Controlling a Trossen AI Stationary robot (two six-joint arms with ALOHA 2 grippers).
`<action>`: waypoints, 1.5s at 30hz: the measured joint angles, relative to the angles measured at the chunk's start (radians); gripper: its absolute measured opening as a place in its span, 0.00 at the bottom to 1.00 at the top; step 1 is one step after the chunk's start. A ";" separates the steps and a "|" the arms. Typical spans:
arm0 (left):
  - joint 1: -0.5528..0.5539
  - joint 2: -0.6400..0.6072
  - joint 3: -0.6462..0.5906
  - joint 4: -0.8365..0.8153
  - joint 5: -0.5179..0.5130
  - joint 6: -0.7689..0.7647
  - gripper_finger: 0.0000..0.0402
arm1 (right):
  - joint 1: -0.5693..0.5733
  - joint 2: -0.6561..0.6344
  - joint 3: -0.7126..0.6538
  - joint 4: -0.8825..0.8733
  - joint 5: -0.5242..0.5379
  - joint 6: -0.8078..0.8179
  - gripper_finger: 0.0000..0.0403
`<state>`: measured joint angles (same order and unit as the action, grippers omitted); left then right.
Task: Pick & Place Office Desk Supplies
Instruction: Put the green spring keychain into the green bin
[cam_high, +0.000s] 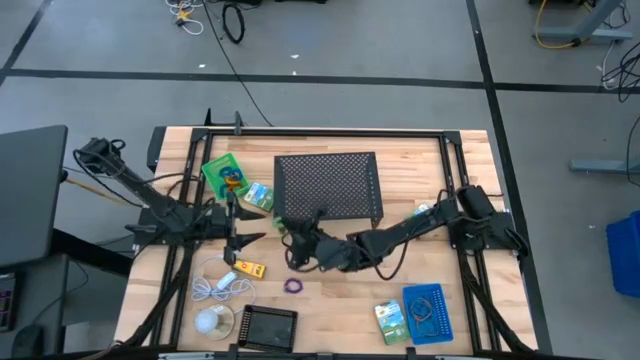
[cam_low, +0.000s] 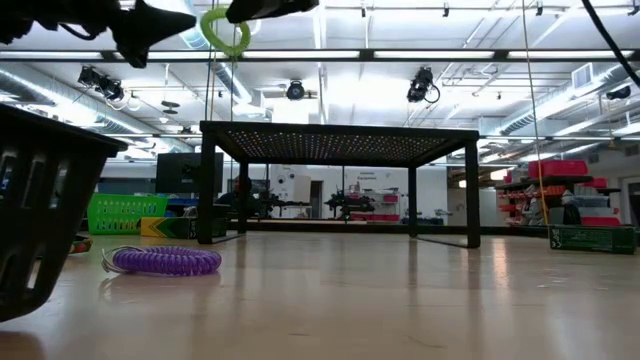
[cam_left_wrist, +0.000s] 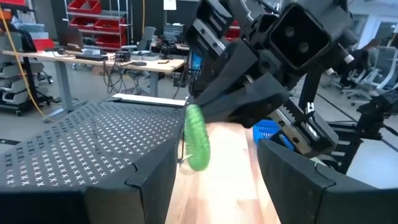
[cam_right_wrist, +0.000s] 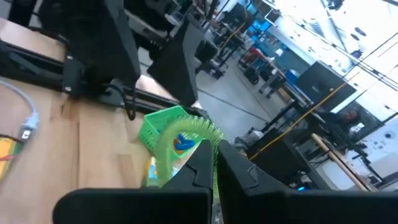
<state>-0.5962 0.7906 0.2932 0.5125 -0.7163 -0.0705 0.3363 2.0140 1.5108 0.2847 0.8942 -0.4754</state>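
Right gripper (cam_right_wrist: 214, 163) aloft, jaws pinching green loop (cam_right_wrist: 186, 134).

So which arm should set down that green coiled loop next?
Left, probably. The right gripper is shut on the green coiled plastic loop, raised above the table beside the black perforated metal stand. The left gripper is open and holds nothing.
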 joint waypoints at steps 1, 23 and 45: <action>0.018 0.007 0.000 0.006 0.018 -0.008 0.57 | -0.007 0.000 0.000 0.005 -0.012 -0.007 0.01; 0.165 0.067 0.000 0.009 0.074 -0.053 0.32 | -0.026 0.000 0.000 0.026 -0.072 -0.038 0.01; 0.165 0.066 0.000 -0.026 0.005 -0.010 0.04 | -0.003 -0.002 0.000 0.058 -0.064 -0.022 0.48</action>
<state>-0.4313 0.8570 0.2932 0.4861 -0.7111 -0.0807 0.3337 2.0125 1.5105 0.3429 0.8303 -0.4974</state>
